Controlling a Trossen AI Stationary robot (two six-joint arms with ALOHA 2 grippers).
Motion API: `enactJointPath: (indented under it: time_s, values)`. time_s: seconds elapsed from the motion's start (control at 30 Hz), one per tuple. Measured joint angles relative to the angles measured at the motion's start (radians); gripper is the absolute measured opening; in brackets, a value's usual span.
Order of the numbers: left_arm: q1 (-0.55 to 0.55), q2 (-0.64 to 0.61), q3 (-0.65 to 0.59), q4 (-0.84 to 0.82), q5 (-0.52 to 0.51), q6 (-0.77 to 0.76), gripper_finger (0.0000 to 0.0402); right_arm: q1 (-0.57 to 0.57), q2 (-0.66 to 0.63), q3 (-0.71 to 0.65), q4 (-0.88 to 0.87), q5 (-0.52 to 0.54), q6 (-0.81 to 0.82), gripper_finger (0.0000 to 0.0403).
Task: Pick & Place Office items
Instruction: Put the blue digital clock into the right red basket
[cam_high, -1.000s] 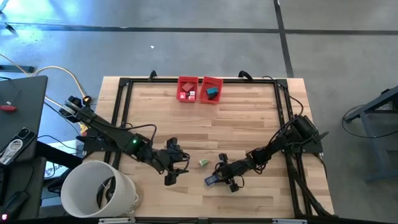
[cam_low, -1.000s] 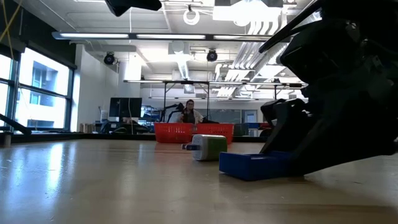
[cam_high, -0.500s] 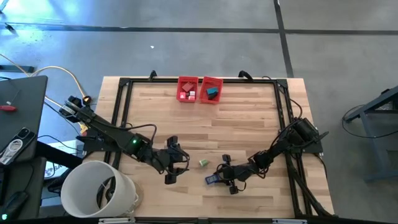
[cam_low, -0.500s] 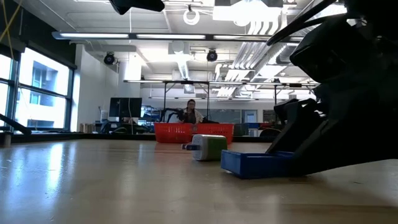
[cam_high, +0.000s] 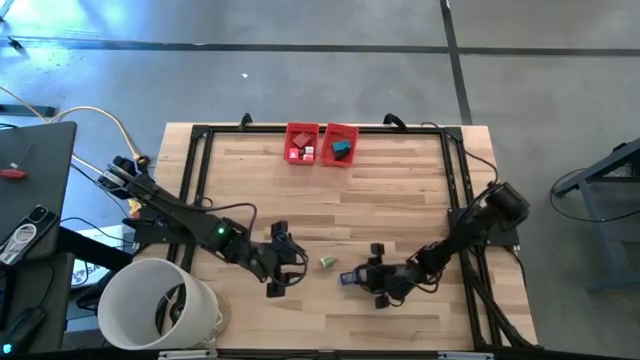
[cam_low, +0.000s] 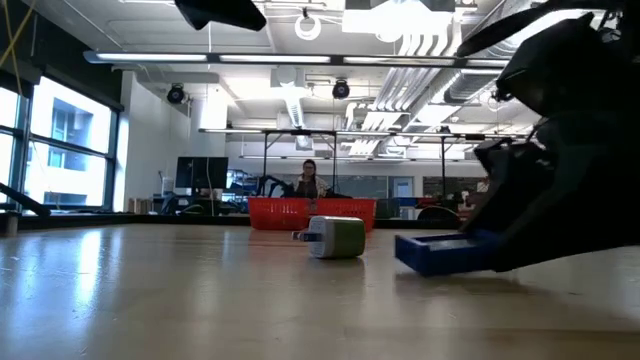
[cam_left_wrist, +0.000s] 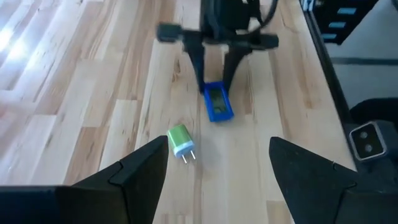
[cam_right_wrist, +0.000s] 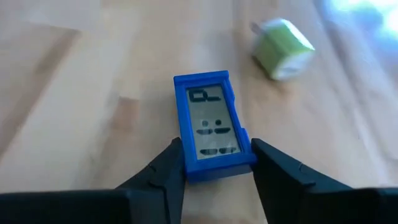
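Observation:
A small blue rectangular office item (cam_right_wrist: 208, 124) with a grey window sits between the fingers of my right gripper (cam_high: 360, 277), near the table's front middle. A green-and-white plug-like item (cam_high: 326, 262) lies on the wood just left of it, also seen as the green item (cam_right_wrist: 283, 48). My left gripper (cam_high: 290, 262) hovers open left of the green item (cam_left_wrist: 180, 140), touching nothing. Other small office items lie in the two red bins (cam_high: 320, 144) at the far edge. My right gripper pinches the blue item's two long sides at the end nearest the wrist (cam_right_wrist: 214, 165) between its two fingers (cam_right_wrist: 168, 171). The fingers come from the table's right, slanting down, and lie along the item. The item's free end (cam_low: 415, 250) points left, nearly level, just above the wood; whether it touches the wood I cannot tell.
A big white bucket (cam_high: 160, 305) stands off the table's front left corner. A black frame (cam_high: 200, 135) runs along the table's edges. Bare wood lies between the grippers and the bins.
My right gripper has drawn the blue item a little toward the table's right and far side and turned at the wrist. The item has gone from lying on the wood to sitting a little higher. The green item has not moved.

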Motion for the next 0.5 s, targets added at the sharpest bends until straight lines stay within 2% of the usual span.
enactJointPath:
  time_s: [0.23, 0.5]
  values:
    - [0.000, 0.084, -0.001, 0.033, 0.010, 0.083, 0.0271, 0.073, -0.151, 0.001, -0.190, 0.147, 0.109, 0.0145]
    - [-0.019, 0.170, 0.000, 0.188, 0.012, 0.277, 0.0271, 0.122, -0.208, 0.002, -0.111, 0.176, 0.107, 0.0145]
